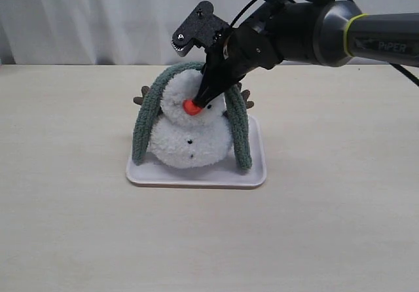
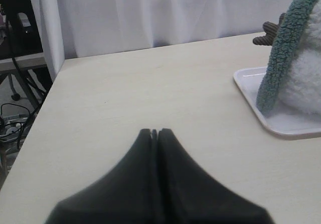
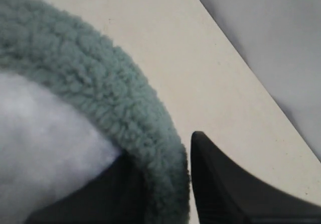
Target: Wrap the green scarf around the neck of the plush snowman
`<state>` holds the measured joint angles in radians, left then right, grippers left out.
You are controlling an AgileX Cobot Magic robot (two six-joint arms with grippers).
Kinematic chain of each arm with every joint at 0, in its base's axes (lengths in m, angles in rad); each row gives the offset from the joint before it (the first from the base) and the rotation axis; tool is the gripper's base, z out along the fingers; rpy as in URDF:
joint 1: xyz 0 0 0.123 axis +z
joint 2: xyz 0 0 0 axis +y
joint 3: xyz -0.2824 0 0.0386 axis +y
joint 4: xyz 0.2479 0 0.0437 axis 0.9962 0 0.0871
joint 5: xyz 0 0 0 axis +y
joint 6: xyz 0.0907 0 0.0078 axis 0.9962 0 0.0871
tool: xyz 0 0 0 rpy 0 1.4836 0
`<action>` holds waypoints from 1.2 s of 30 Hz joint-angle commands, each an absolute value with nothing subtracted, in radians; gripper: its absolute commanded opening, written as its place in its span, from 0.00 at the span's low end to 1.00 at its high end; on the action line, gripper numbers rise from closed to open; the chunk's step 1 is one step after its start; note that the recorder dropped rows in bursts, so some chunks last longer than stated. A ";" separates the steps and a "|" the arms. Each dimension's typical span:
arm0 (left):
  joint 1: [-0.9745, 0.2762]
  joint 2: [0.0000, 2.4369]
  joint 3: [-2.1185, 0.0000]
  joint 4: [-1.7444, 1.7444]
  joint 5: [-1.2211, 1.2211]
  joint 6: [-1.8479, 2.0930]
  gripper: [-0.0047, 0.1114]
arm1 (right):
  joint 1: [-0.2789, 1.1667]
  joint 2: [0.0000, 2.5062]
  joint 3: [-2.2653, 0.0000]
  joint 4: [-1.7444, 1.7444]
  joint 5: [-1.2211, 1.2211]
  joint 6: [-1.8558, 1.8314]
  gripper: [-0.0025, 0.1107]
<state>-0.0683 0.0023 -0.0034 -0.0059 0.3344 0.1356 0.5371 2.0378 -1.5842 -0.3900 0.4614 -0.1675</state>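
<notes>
Your right claw (image 3: 168,184) is at the scarf (image 1: 145,118), so pinch it and draw that end down, snug across the snowman's neck (image 1: 177,116)

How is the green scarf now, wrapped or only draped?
Only draped: the green scarf arches over the plush snowman, its ends hanging down both sides.

right arm (image 1: 327,33): reaches in level from the right, wrist bent down | right gripper (image 1: 204,94): fingers pointing down, part open at the green scarf (image 3: 100,83) | left gripper (image 2: 154,132): jaws pressed together, empty, low over the table (image 2: 125,93)
</notes>
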 commanded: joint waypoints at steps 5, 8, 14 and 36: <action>-0.065 0.000 0.000 -0.009 0.324 0.134 0.04 | 0.535 1.982 -1.581 -0.375 0.500 -0.143 0.27; -0.065 0.000 0.000 -0.009 0.324 0.134 0.04 | 0.535 1.962 -1.581 -0.375 0.529 -0.143 0.27; -0.065 0.000 0.000 -0.009 0.324 0.134 0.04 | 0.535 1.940 -1.581 -0.287 0.573 -0.119 0.27; -0.065 0.000 0.000 -0.009 0.324 0.134 0.04 | 0.532 1.942 -1.679 -0.252 0.740 -0.037 0.50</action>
